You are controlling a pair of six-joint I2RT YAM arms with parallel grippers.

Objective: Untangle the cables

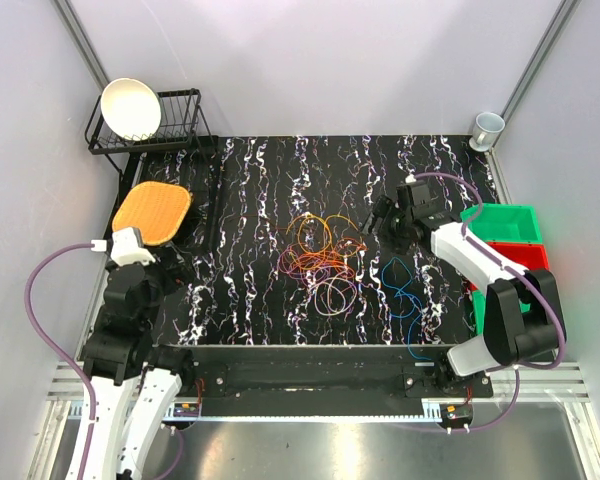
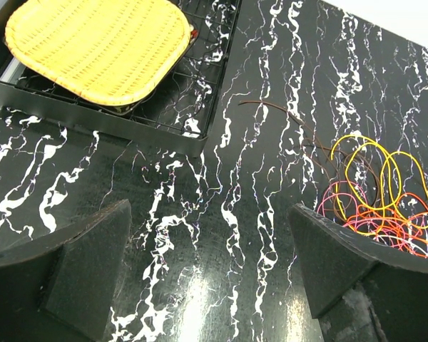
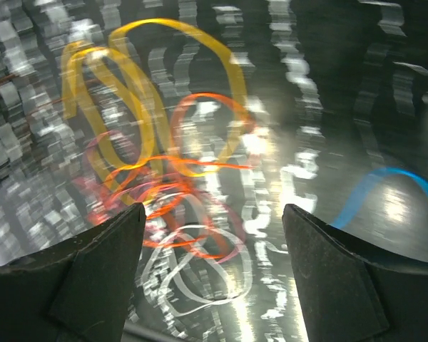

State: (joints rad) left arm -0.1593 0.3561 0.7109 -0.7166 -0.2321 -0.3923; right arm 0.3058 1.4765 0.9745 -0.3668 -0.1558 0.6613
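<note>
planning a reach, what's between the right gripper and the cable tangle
Only bare tabletop lies between the right gripper and the cable tangle, seen in the top view; the blue cable lies aside.

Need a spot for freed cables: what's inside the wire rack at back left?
A white bowl leans on edge at the left of the wire rack. Only bars show right of it; behind the bowl is hidden.

Wore white shells over black joints on the left arm (image 1: 125,310) and right arm (image 1: 470,255). Trailed a thick mauve hose (image 1: 40,275) from each wrist back to the base. Ended in matte black, wedge-shaped fingers (image 2: 78,271), two apiece.
</note>
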